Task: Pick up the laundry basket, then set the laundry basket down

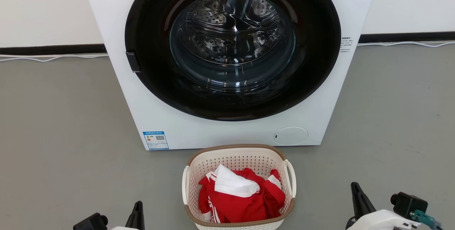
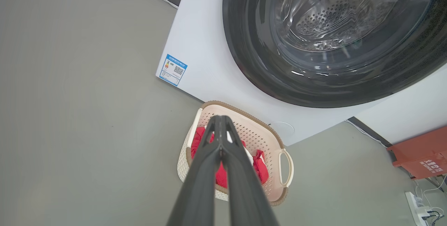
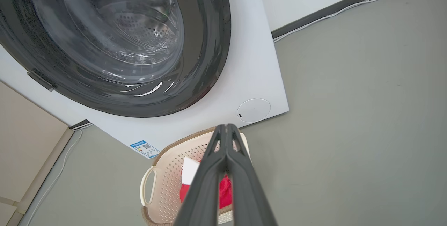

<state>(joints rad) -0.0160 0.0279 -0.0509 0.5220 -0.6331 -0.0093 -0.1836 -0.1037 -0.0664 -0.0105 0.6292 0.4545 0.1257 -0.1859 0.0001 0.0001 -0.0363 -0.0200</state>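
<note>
The laundry basket [image 1: 238,153], cream-white with a brown rim and white loop handles, stands on the grey floor just before the washing machine, holding red and white clothes [image 1: 241,194]. My left gripper [image 1: 137,210] sits at the lower left, left of the basket and apart from it. At the lower right is my right gripper [image 1: 356,194], also clear of the basket. In the left wrist view the left gripper [image 2: 220,119] is shut and empty above the basket [image 2: 265,138]. In the right wrist view the right gripper [image 3: 226,128] is shut and empty over the basket [image 3: 164,170].
A big white washing machine [image 1: 227,63] with a closed dark round door stands right behind the basket. White cables [image 1: 53,57] run along the wall's dark skirting. A red box [image 2: 422,154] and a power strip [image 2: 419,208] lie on the floor in the left wrist view.
</note>
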